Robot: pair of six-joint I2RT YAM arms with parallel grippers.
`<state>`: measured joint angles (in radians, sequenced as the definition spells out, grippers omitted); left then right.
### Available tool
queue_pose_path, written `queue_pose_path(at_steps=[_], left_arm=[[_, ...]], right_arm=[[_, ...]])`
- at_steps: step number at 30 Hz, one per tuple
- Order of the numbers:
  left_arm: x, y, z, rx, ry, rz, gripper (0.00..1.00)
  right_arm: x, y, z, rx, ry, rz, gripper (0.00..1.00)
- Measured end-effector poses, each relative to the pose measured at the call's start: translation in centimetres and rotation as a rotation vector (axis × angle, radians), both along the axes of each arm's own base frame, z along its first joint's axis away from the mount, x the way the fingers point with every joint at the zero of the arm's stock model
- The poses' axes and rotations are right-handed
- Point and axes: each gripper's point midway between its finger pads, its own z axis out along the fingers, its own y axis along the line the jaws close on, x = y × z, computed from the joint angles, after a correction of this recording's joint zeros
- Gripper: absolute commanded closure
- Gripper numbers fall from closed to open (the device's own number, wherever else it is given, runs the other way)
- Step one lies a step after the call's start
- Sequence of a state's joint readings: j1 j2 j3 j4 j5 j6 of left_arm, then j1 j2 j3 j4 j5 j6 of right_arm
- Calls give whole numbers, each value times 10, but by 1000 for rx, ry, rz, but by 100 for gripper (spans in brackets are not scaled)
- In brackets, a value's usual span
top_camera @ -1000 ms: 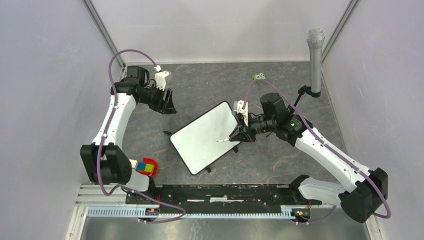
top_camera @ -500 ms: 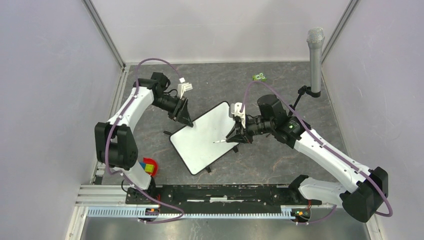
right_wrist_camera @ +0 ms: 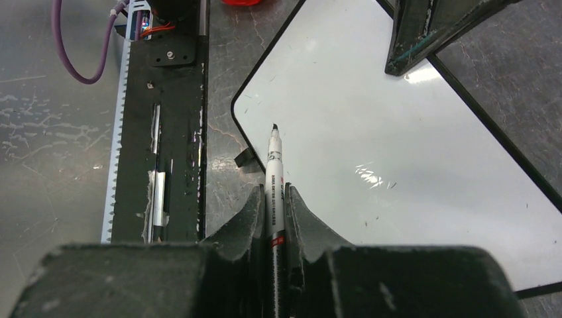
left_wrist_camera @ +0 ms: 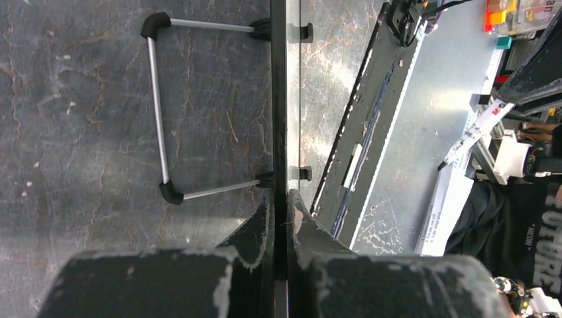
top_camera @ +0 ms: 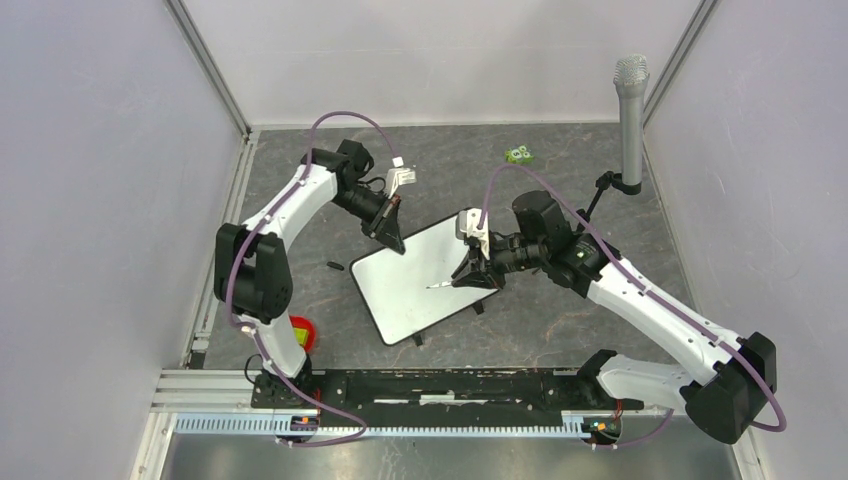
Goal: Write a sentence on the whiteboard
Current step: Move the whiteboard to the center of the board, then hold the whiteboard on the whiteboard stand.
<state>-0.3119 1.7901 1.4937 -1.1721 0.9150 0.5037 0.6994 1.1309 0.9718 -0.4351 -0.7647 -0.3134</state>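
Note:
The whiteboard [top_camera: 410, 285] lies tilted in the middle of the table, white with a thin black frame, and its face is blank; no sentence shows on it. My left gripper [top_camera: 393, 242] is shut on its far left edge. In the left wrist view the board's edge [left_wrist_camera: 279, 99] runs as a black line straight into the shut left gripper [left_wrist_camera: 281, 207], with a wire foot [left_wrist_camera: 158, 119] beside it. My right gripper [right_wrist_camera: 274, 199] is shut on a black-tipped marker [right_wrist_camera: 274, 162]. The marker tip hovers over the board's near part [right_wrist_camera: 371, 139]. The left fingers [right_wrist_camera: 424, 33] show at the right wrist view's top.
A grey microphone [top_camera: 630, 110] stands on a stand at the back right. A small green thing [top_camera: 518, 153] lies at the back. A small black piece [top_camera: 334, 266] lies left of the board. A red bowl [top_camera: 302, 332] sits by the left arm's base. A black rail [top_camera: 440, 385] lines the near edge.
My left arm has swung from the back left over to the board's far left edge, and its jaws have shut on it. The right gripper with the marker has edged slightly left.

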Motion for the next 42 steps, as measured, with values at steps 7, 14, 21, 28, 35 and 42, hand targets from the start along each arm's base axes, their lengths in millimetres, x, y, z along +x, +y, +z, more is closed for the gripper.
queue_pose_path(at_steps=[7, 14, 21, 28, 35, 42], left_arm=[[-1, -22, 2, 13, -37, -71, 81], [-5, -21, -1, 60, -61, -93, 40], [16, 39, 39, 17, -154, 118, 35], [-1, 65, 41, -20, -153, 213, 39], [0, 62, 26, -33, -105, 209, 47], [-3, 60, 20, -47, -81, 206, 62]], right_arm=[[0, 1, -1, -3, -7, 3, 100], [-2, 1, -8, -16, -4, -5, 100], [6, 11, 1, 14, -27, -43, 100], [17, 31, 5, 25, -52, -74, 100], [27, 54, 17, 38, -93, -98, 100], [28, 81, 22, 24, -137, -97, 100]])
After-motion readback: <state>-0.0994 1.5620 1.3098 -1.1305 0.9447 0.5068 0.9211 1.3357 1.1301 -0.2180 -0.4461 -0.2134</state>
